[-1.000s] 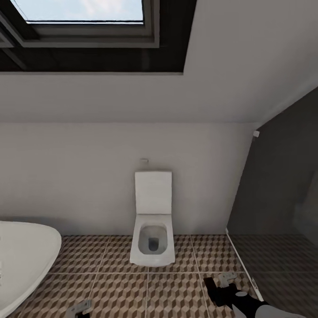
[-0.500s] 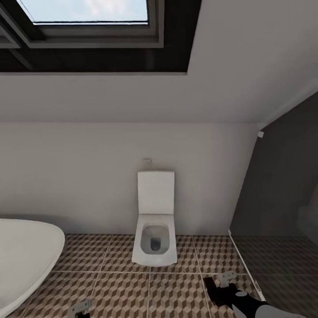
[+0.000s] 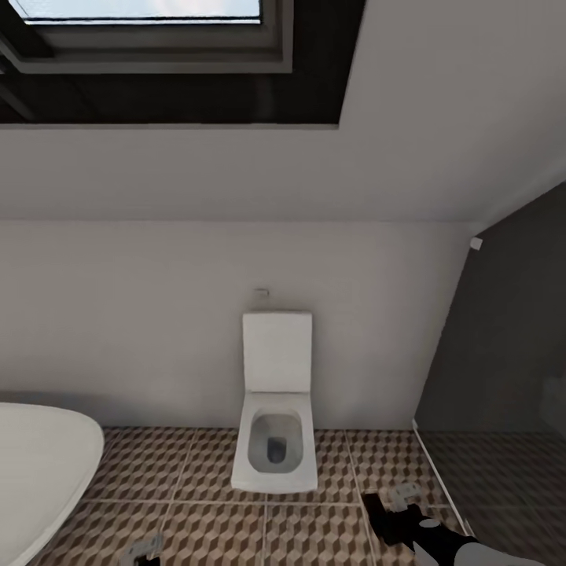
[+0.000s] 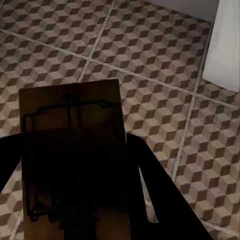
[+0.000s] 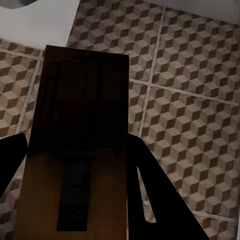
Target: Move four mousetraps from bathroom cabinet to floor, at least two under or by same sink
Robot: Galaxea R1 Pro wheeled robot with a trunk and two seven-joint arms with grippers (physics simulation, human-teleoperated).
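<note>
My left gripper (image 4: 75,165) is shut on a mousetrap (image 4: 72,130), a tan board with a black wire mechanism, held above the bathroom floor (image 4: 165,60) of cube-pattern tiles. My right gripper (image 5: 75,160) is shut on a second mousetrap (image 5: 82,100), a tan board with a black bar, also above the tiles (image 5: 190,115). In the head view the right gripper (image 3: 395,511) sits low at the right and the left gripper (image 3: 141,553) at the bottom edge, both over the floor (image 3: 196,472). The cabinet is out of view.
A white toilet (image 3: 275,428) with its lid up stands against the far wall. A white rounded basin or tub (image 3: 39,464) fills the lower left. A dark glass shower screen (image 3: 487,377) closes off the right. A skylight (image 3: 141,16) is overhead.
The whole head view has shifted a little, so the camera moved; the toilet sits slightly lower and the white basin further left. Both grippers keep their places in the picture.
</note>
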